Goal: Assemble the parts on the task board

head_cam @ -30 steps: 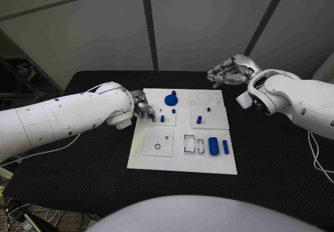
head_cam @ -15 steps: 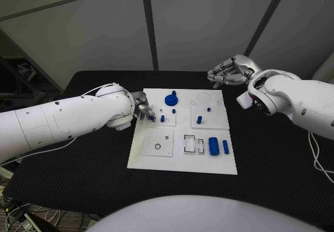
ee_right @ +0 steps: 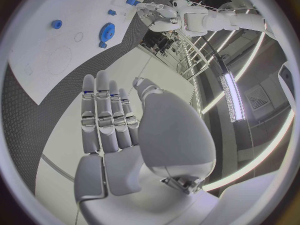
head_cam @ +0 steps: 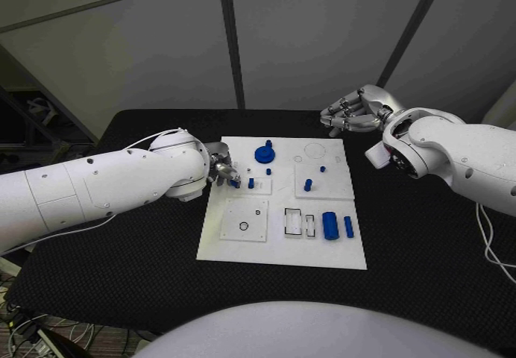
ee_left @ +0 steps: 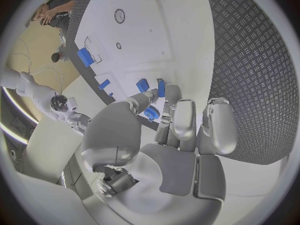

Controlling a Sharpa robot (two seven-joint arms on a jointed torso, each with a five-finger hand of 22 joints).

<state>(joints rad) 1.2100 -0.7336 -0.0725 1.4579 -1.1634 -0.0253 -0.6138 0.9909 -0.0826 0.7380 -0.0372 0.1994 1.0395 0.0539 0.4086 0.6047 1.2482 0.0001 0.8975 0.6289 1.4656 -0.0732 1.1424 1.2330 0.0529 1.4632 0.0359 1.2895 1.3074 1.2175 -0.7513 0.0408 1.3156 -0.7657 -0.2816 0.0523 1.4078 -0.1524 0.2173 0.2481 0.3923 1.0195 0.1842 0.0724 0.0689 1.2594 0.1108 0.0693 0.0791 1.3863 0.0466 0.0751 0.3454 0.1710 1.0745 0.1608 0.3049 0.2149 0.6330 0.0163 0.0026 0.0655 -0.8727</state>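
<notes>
Left hand [head_cam: 225, 170] by task board [head_cam: 282, 253], two blue bars [head_cam: 338, 225].

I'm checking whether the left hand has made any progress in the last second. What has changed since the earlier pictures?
Very little. The left hand has edged slightly toward the middle of the task board, its fingers pinching a small blue part. The right hand stays raised beyond the board's far right corner, holding nothing. The blue gear, the pegs and the blue blocks lie as before.

matt white task board [head_cam: 282, 252], textured black table [head_cam: 419, 246]
</notes>
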